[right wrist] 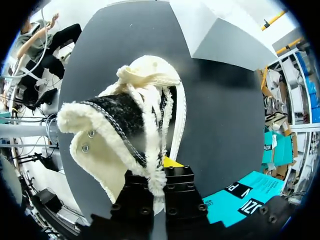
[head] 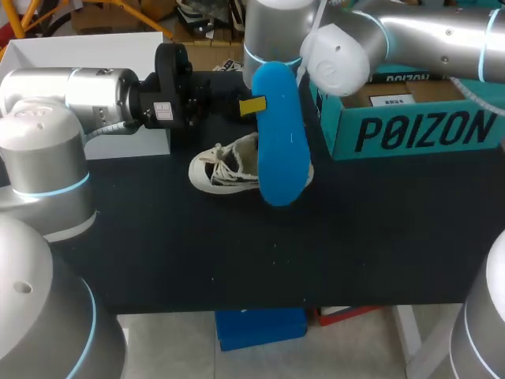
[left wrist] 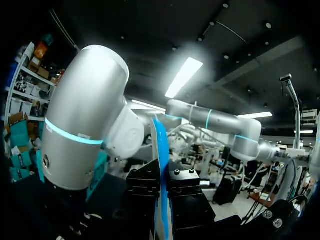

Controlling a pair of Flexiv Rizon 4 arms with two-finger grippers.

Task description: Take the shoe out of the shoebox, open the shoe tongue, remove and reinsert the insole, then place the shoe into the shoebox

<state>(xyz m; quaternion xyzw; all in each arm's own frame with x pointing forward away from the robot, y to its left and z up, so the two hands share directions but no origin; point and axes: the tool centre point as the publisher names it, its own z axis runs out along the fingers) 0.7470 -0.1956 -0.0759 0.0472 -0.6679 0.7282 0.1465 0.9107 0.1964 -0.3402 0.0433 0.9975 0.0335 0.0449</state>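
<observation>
Starting at the left, a plain white box [head: 87,47] stands at the far edge of the table [head: 237,253], with no writing on it that I can make out. My left gripper [head: 253,106] reaches in sideways and is clamped on the far end of the blue insole [head: 280,138]. In its wrist view the insole stands on edge, pinched between the two black fingers. The shoe [head: 223,167] lies on the table well below it, toe towards my left, so its long axis runs across the table. The insole runs from far to near, roughly square to the shoe, and its free end hangs over the heel end. I judge reinsertion depends on turning the insole into line with the shoe and aiming it at the opening. My right gripper [right wrist: 155,187] comes from the far right and is hidden behind the insole from above. Its wrist view shows it closed on the shoe's fleecy collar, and it is moving. At the far right the teal shoebox [head: 418,130] stands open and well apart, with large dark lettering on its side and a small white label inside.
</observation>
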